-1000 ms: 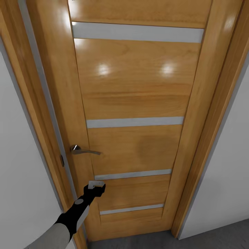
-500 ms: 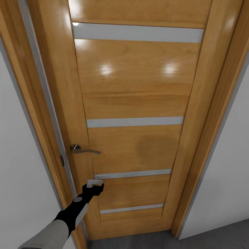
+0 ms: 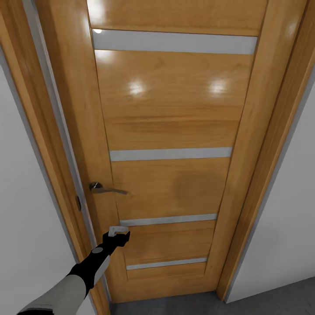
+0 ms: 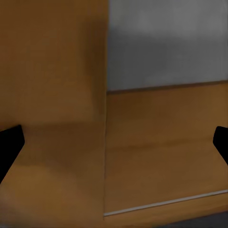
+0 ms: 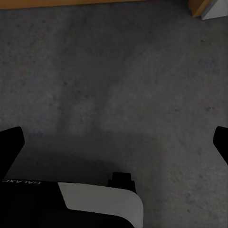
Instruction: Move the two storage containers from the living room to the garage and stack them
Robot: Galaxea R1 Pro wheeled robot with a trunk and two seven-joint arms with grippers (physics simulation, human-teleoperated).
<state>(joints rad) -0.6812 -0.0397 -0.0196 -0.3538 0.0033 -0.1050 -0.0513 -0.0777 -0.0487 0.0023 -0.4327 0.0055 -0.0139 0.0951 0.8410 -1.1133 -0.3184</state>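
Note:
The two storage containers are out of view. I face a slightly open wooden door point(image 3: 175, 109) with pale horizontal strips and a metal lever handle point(image 3: 105, 189). My left gripper point(image 3: 117, 232) is stretched out to the door's lower panel, below the handle and near the latch-side edge. In the left wrist view the left gripper point(image 4: 114, 147) is open, its dark fingertips point(image 4: 9, 145) far apart, with door wood close in front. My right gripper point(image 5: 114, 142) is open, holds nothing, and points down at the dark-grey concrete floor point(image 5: 118, 71).
The wooden door frame point(image 3: 262, 144) stands between pale walls at the left point(image 3: 26, 218) and right point(image 3: 293, 210). A strip of grey concrete floor point(image 3: 271, 302) runs along the foot of the door.
My left gripper has shifted slightly up and to the left along the lower door panel. The door and handle have moved slightly away from me.

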